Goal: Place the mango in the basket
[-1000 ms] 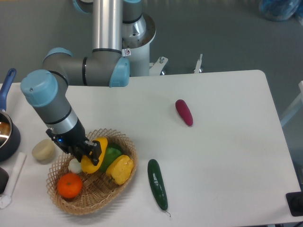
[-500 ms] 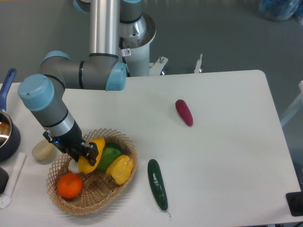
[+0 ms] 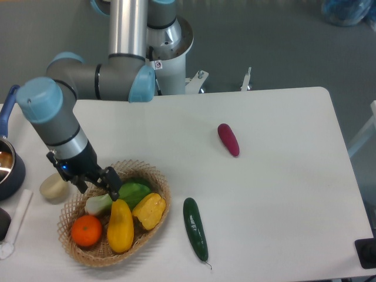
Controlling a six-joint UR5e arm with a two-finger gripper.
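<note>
1. We see the mango point(image 3: 120, 225) lying in the basket point(image 3: 157, 181), long axis running near enough twelve to six, its narrower top end toward twelve and its fat end down at six by the near rim.
2. It sits between the orange point(image 3: 86, 230) at its nine o'clock and the yellow pepper point(image 3: 149, 210) at its two o'clock, touching or just beside both.
3. The gripper point(image 3: 94, 183) hangs over the basket's ten o'clock edge, up and left of the mango, and we see its fingers spread apart with nothing between them.
4. The leafy green top of a bok choy lies at the mango's one o'clock, and the same plant's pale bulb at its eleven, just under the gripper.
5. Inside the basket we find it crowded; the mango's lower end comes close to the rim at six.
6. Outside the rim, a cucumber point(image 3: 195, 228) lies at three o'clock of the basket, near it but apart, also pointing roughly twelve to six.
7. A dark red vegetable point(image 3: 228, 139) sits well apart toward one o'clock.
8. At nine o'clock of the basket we spot a pale round lump point(image 3: 53, 186) just beside the rim, and a pot point(image 3: 10, 164) at the table's point(image 3: 282, 194) left edge.
</note>
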